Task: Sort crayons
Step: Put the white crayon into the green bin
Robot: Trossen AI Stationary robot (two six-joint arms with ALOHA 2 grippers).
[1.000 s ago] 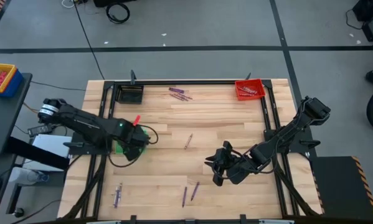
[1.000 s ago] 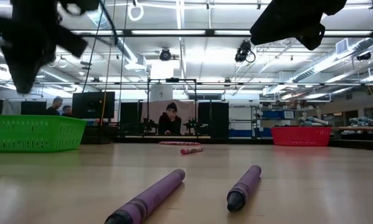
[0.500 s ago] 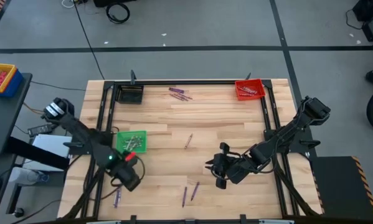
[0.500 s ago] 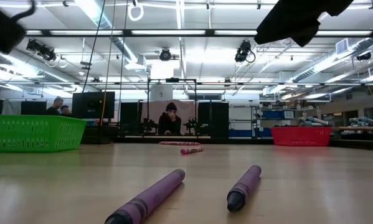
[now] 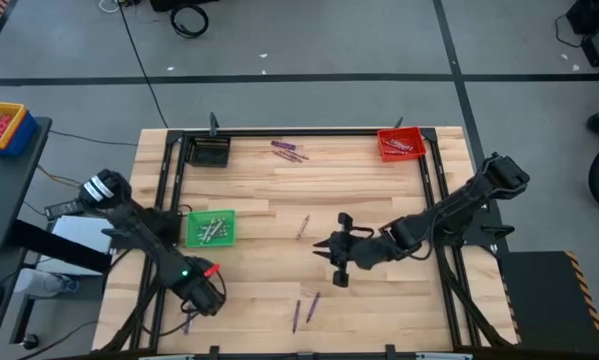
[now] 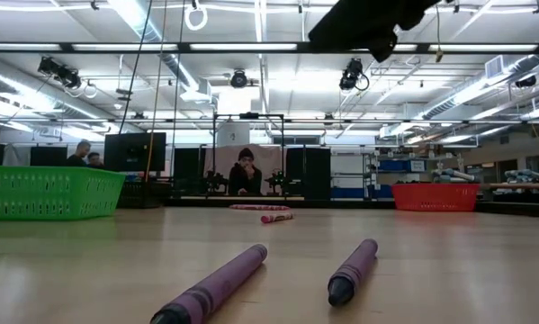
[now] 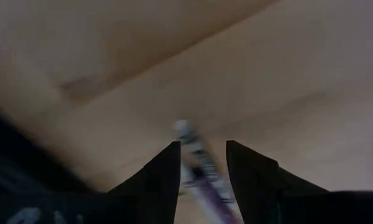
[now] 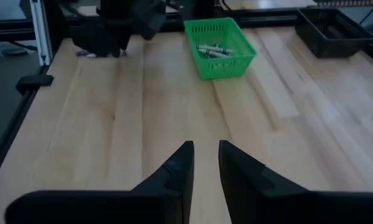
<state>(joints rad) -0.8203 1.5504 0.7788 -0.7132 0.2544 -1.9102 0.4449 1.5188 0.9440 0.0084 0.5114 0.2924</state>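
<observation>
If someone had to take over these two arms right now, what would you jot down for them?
Left gripper: open, low over a purple crayon at the near-left corner, not gripped.
Right gripper: mid-table, slightly open, holding nothing.
Done: pale crayons lie in the green bin, some in the red bin.
Left: a purple pair near the front edge, one crayon at mid-table, a cluster by the far edge. The black bin looks empty.

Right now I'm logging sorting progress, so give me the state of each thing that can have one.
left gripper: open, a purple crayon between its fingers, near the table's front left.
right gripper: open, empty, above mid-table.
green bin: holds pale crayons.
red bin: holds reddish crayons.
black bin: looks empty.
purple pair: loose on the table, unsorted.
</observation>
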